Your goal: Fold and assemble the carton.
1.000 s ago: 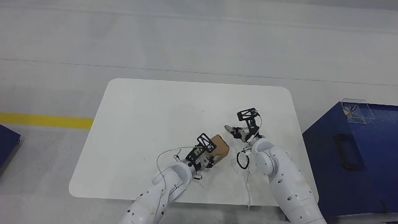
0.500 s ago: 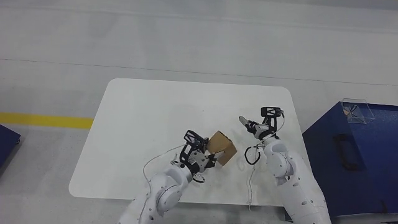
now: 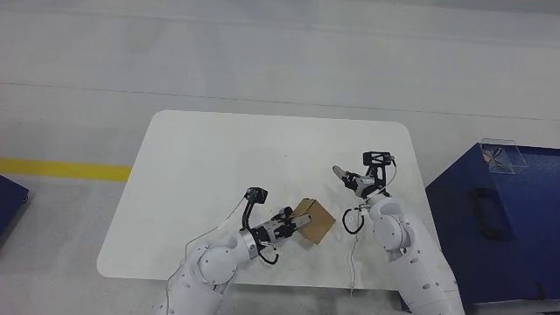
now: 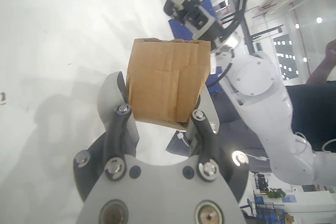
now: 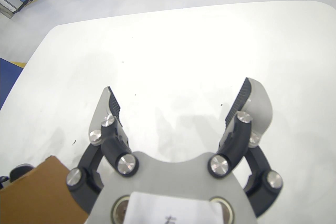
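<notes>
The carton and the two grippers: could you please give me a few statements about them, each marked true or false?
1. The left gripper is shut on the carton. True.
2. The right gripper grips the carton too. False: it is open, empty and apart from the carton.
3. The carton is over the white table. True.
4. The carton is a flat, unfolded sheet. False: it is already folded into a box shape.

My left claw [image 4: 161, 93] hides the sides of the carton [image 4: 165, 72] where I grip it; its far face I cannot see. The right wrist view's edge cuts it off.
</notes>
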{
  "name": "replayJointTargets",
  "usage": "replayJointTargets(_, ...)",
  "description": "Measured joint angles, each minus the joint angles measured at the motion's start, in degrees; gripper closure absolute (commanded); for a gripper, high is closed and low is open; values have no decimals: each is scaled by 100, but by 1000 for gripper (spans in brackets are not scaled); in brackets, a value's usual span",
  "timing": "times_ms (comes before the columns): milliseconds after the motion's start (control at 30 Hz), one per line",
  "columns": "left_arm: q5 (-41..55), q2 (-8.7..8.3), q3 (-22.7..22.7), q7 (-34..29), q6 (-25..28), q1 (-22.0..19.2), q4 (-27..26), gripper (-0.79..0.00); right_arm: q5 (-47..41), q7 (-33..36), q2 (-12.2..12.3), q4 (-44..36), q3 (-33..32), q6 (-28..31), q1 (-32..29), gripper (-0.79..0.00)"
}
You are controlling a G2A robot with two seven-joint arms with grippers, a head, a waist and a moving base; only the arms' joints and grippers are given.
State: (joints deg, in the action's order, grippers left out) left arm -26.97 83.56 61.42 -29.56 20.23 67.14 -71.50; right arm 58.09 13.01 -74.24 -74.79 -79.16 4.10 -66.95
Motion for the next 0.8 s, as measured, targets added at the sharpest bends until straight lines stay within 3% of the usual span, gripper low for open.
replayJointTargets(33,-41,-1,-22,-63,-111,-39,55,-619,0,0,0,0,0,0,0,-785)
replayJointTargets(67,-103,-2,-50,-128,-237,-85,116,-785,0,0,0,0,0,0,0,-785)
replayJointTargets(233,-216,-29,-5,-95,-524,-140,159,-785,0,0,0,0,0,0,0,-785)
replayJointTargets(500,-1096,-198,427,523,-1084,299,-710,-785,0,0,0,0,0,0,0,-785)
replayJointTargets(533,-1275,-216,458,636,-1179,368,-848,-751,0,0,0,0,0,0,0,-785)
replayJointTargets(600,-1781,-248,474,1001,-1396,534,-1191,-317,0,0,0,0,0,0,0,-785)
replayJointTargets(667,-2411,-265,374,1471,-1561,719,-1578,0,0,0,0,0,0,0,0,-785)
replayJointTargets(800,-3726,-297,8,2278,-1455,986,-2056,0,0,0,0,0,0,0,0,-785)
